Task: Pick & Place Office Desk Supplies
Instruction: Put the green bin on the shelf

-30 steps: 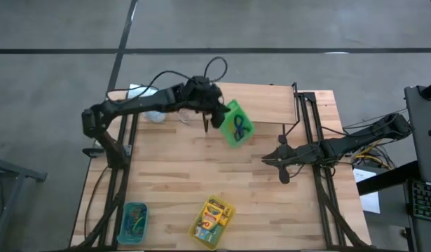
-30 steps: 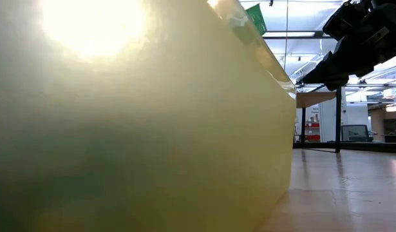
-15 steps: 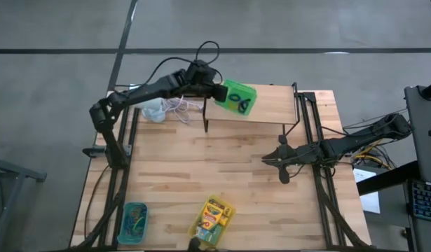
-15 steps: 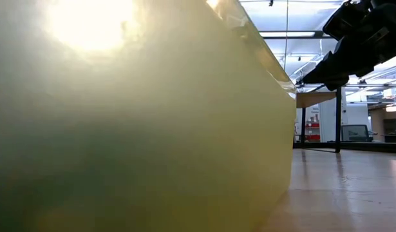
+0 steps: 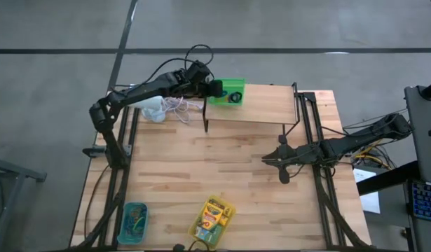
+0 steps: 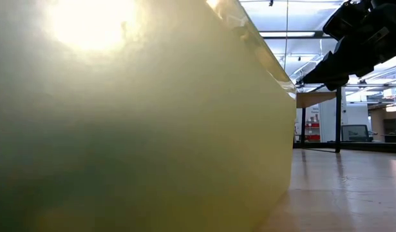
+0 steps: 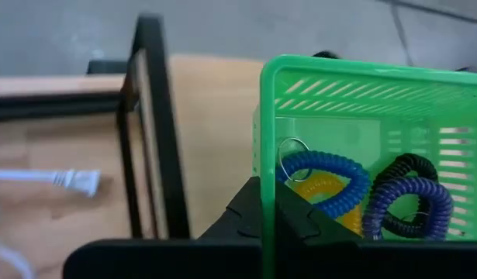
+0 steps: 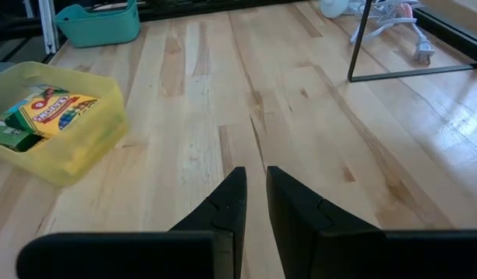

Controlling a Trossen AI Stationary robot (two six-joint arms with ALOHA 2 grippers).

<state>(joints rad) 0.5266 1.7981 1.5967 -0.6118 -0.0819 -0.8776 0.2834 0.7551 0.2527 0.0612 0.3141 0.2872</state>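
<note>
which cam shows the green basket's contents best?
Left wrist: green basket fills the frame's right half, coiled bands clear inside, left end effector gripping its wall. High view shows it small; low and right wrist don't show it.

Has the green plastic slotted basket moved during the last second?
Yes. The green plastic slotted basket, gripped by the left gripper, moved toward the table's far edge, from over the boards in front of the black wire shelf frame to above it.

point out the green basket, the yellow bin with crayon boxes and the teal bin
green basket (image 7: 343, 74): left wrist view, on its top rim
yellow bin (image 8: 83, 147): right wrist view, on its near side wall
teal bin (image 5: 124, 225): high view, on its left rim
</note>
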